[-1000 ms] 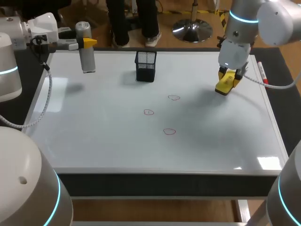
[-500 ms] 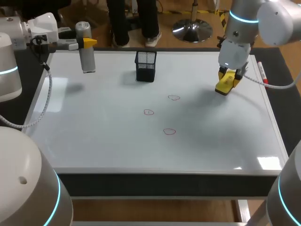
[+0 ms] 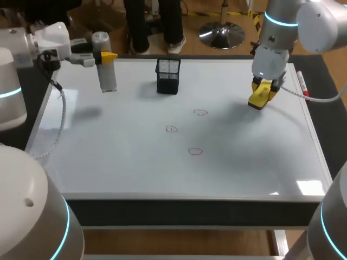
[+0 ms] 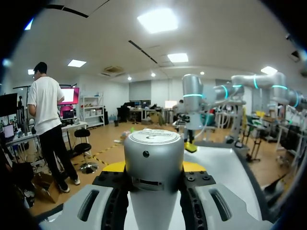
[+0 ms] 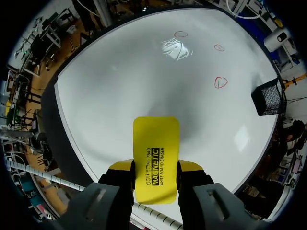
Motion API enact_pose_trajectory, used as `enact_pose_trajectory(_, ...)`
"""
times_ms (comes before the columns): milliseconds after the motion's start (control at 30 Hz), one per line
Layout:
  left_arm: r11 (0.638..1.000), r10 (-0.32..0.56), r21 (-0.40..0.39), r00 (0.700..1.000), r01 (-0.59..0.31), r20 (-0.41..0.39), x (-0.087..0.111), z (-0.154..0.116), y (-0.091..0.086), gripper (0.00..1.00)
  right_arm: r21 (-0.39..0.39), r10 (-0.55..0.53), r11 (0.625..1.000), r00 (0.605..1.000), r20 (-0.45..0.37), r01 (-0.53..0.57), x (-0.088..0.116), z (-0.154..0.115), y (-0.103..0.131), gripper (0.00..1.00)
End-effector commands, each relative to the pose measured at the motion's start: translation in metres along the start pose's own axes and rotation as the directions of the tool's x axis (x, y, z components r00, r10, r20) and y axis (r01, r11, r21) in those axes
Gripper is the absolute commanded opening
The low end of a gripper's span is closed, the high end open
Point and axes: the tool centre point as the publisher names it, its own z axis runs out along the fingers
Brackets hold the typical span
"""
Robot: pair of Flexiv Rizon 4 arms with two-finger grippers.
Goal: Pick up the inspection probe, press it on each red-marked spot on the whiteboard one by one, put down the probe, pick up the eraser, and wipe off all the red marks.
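Note:
The grey cylindrical probe (image 3: 105, 65) hangs upright above the whiteboard's (image 3: 119, 157) far left corner, and my left gripper (image 3: 104, 56) is shut on it. In the left wrist view the probe (image 4: 153, 172) fills the gap in that gripper (image 4: 154, 167). My right gripper (image 3: 262, 86) is shut on the yellow eraser (image 3: 259, 96), held just above the board's far right part. The eraser (image 5: 156, 158) sticks out ahead of the right gripper (image 5: 156, 167). Three red marks (image 3: 200, 112), (image 3: 171, 129), (image 3: 195, 151) lie mid-board, also seen as marks (image 5: 181, 34), (image 5: 219, 47), (image 5: 220, 82) ahead of the eraser.
A black mesh basket (image 3: 168, 76) stands at the board's far middle, between the two grippers; the basket (image 5: 268, 98) shows ahead of and beside the eraser. A red marker (image 3: 302, 84) lies along the board's right edge.
My left arm has shifted a little to the right and toward the board with the probe in its grip. The right arm and eraser have stayed still.

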Motion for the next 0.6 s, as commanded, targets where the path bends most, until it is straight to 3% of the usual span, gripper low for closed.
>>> enact_pose_trajectory(33,1.000,0.000,0.000,0.999,0.000,0.047,0.038,0.000,-0.001,0.00,0.003,-0.001,1.000,1.000,-0.002,0.001,0.001,-0.001,0.000,0.00)
enact_pose_trajectory(333,1.000,-0.020,0.006,1.000,0.020,0.002,0.082,0.026,0.001,0.00,0.003,-0.001,1.000,1.000,-0.002,0.001,0.001,-0.001,0.000,0.00)
enact_pose_trajectory(600,0.998,-0.031,0.044,0.996,0.035,-0.087,0.111,0.049,0.006,0.00,0.003,-0.001,1.000,1.000,-0.002,0.001,0.001,-0.001,0.000,0.00)
